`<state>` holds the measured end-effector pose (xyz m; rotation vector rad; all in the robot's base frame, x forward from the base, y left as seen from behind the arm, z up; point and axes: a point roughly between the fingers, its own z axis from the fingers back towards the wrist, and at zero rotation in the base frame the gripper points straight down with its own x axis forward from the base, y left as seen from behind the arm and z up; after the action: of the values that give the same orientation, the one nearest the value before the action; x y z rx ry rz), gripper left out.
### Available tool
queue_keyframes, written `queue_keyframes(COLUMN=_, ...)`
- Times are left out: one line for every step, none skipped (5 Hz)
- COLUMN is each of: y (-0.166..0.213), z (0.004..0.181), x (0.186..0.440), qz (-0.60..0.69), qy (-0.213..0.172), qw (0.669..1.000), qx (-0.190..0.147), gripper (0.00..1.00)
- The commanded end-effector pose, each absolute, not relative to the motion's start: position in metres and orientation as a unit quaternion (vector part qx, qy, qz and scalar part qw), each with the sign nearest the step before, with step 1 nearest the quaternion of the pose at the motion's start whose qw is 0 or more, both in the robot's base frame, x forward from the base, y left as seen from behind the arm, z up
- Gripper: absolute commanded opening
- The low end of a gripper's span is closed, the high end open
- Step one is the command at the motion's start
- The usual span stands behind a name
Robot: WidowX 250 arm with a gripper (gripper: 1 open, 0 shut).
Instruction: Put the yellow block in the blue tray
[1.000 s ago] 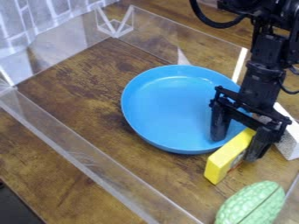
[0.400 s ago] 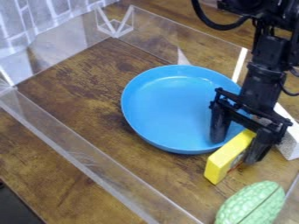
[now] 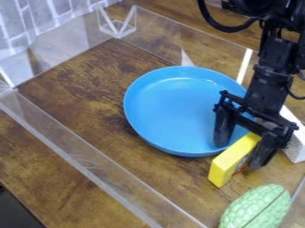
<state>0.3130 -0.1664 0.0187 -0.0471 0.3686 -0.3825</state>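
The yellow block (image 3: 233,161) lies on the wooden table just right of the blue tray (image 3: 179,109), its far end tucked between my gripper's fingers. My gripper (image 3: 245,139) points steeply down over that far end, jaws open, one finger at the tray's right rim and the other to the right of the block. The block rests on the table, not lifted. The tray is a big round shallow dish with nothing in it.
A green ribbed rounded object (image 3: 258,207) sits at the bottom right, close to the block's near end. A white-grey block (image 3: 293,144) lies just right of my gripper. Clear plastic walls (image 3: 71,125) fence the table on the left and front.
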Motion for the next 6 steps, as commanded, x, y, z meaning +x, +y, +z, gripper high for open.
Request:
queue_keyframes(y=-0.1764, z=0.0165, x=0.3044, qz=-0.219, qy=0.193, qw=0.956, qx=-0.024, gripper=1.00)
queue_keyframes(y=-0.1768, z=0.0166, x=0.3030, qz=-0.225, qy=0.200, qw=0.953, qx=-0.023, gripper=1.00)
queue_keyframes(y=-0.1773, z=0.0165, x=0.3015, qz=-0.230, qy=0.206, qw=0.951, qx=-0.022, gripper=1.00)
queue_keyframes(y=-0.1781, z=0.0168, x=0.3014, qz=-0.234, qy=0.210, qw=0.949, qx=-0.022, gripper=0.00)
queue_keyframes(y=-0.1793, z=0.0196, x=0.3003, qz=-0.237, qy=0.211, qw=0.948, qx=-0.023, gripper=0.00)
queue_keyframes(y=-0.1801, z=0.0248, x=0.2999, qz=-0.239, qy=0.209, qw=0.948, qx=-0.025, gripper=0.00)
